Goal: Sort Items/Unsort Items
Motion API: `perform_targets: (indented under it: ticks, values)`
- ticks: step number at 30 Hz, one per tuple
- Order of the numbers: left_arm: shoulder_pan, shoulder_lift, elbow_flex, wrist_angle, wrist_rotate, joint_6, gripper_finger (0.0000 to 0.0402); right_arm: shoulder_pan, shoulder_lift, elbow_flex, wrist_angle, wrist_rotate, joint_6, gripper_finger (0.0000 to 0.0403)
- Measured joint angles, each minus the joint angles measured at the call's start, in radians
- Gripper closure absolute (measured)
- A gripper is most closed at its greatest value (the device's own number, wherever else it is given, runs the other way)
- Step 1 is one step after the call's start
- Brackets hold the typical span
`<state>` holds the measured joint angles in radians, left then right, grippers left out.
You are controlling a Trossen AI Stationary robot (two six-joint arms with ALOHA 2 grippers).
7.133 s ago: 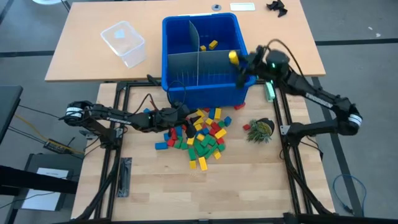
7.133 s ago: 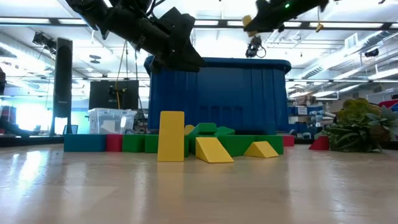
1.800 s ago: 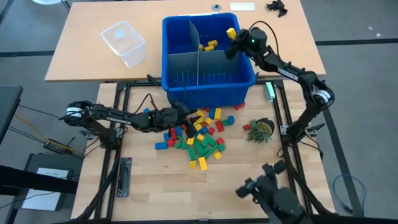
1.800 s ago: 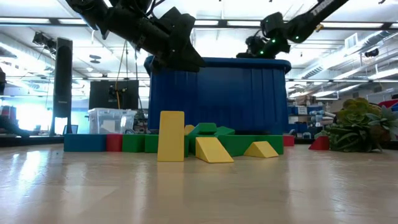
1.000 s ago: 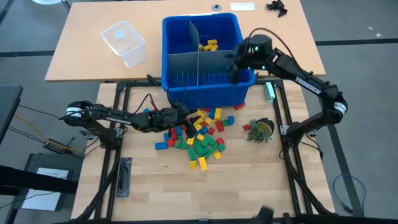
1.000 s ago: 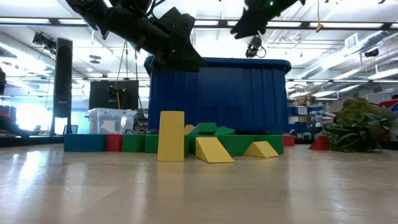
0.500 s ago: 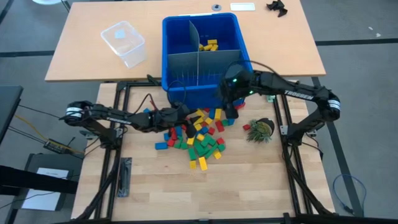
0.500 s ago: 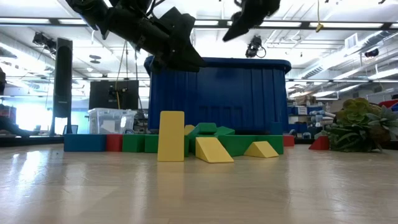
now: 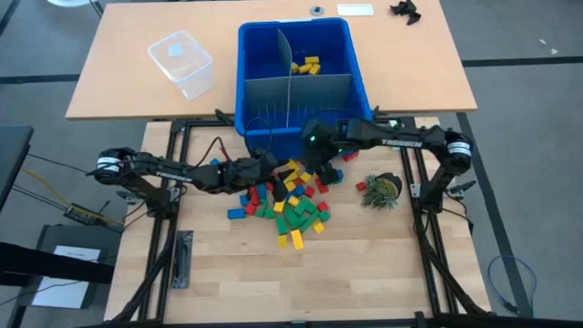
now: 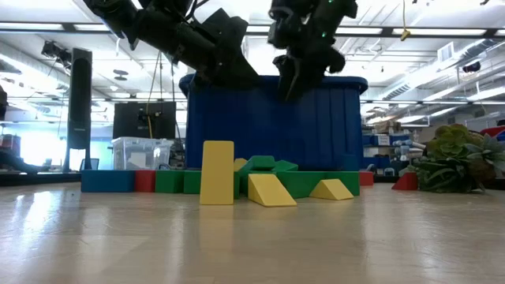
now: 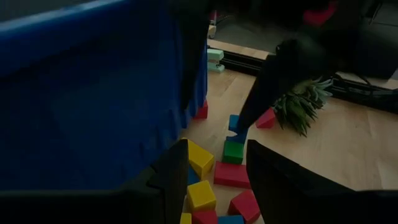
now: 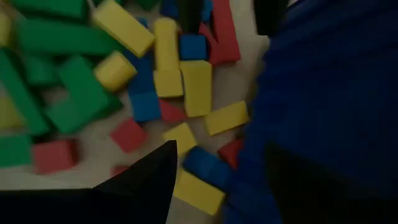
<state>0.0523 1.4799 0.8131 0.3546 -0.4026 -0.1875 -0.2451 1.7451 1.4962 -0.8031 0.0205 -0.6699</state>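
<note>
The items (image 9: 293,196) are small red, yellow, green and blue blocks, lying in a loose pile on the near table in front of the blue bin (image 9: 296,123). A few yellow ones (image 9: 307,66) lie in the bin's far right compartment. My left gripper (image 11: 217,180) hangs open above the pile's left side (image 9: 271,179), with nothing between its fingers. My right gripper (image 12: 217,186) stands open above the pile's far right part (image 9: 314,171), close to the bin's near wall (image 12: 323,93), pointing steeply down. Its fingers hold nothing.
A grey divider (image 9: 301,91) splits the bin into compartments. A small potted plant (image 9: 381,189) stands right of the pile. A clear plastic container (image 9: 180,62) sits on the far table's left. One tall yellow block (image 10: 218,172) stands upright at the pile's near side.
My right gripper has swung from above the bin's near right part toward the table's near edge and left, and has come down over the pile. It has tipped from nearly level to steeply downward and rolled. The yellow block it held now lies in the bin; the other blocks lie as before.
</note>
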Motion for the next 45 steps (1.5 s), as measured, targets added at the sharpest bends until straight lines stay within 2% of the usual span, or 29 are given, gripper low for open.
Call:
perform_targets:
  ticks: [5,8,13,19,21,27,33,39,45]
  values:
    - [0.0,0.0,0.0,0.003,0.0,0.0,0.0234,0.031,0.017,-0.004,0.017,0.166,-0.075,0.0185]
    - [0.0,0.0,0.0,0.01,0.0,0.0,0.0234,0.039,-0.004,-0.009,0.019,0.2,-0.086,0.0194]
    - [0.0,0.0,0.0,0.019,0.0,0.0,0.0234,0.046,-0.035,-0.008,0.019,0.2,-0.076,0.0205]
    - [0.0,0.0,0.0,0.02,0.0,0.0,0.0234,0.089,-0.032,-0.008,-0.023,0.105,0.028,0.0207]
    - [0.0,0.0,0.0,0.02,0.0,0.0,0.0234,0.106,-0.029,-0.009,-0.025,0.103,0.073,0.0207]
    - [0.0,0.0,0.0,0.021,0.0,0.0,0.0234,0.137,-0.028,-0.124,0.035,0.111,0.079,0.0213]
    - [0.0,0.0,0.0,0.021,0.0,0.0,0.0234,0.127,-0.029,-0.287,0.252,0.15,0.011,0.0221]
    - [0.0,0.0,0.0,0.021,0.0,0.0,0.0234,0.11,-0.029,-0.423,0.541,0.139,-0.155,0.0222]
    - [0.0,0.0,0.0,0.021,0.0,0.0,0.0234,0.084,-0.029,-0.491,0.607,0.106,-0.204,0.0223]
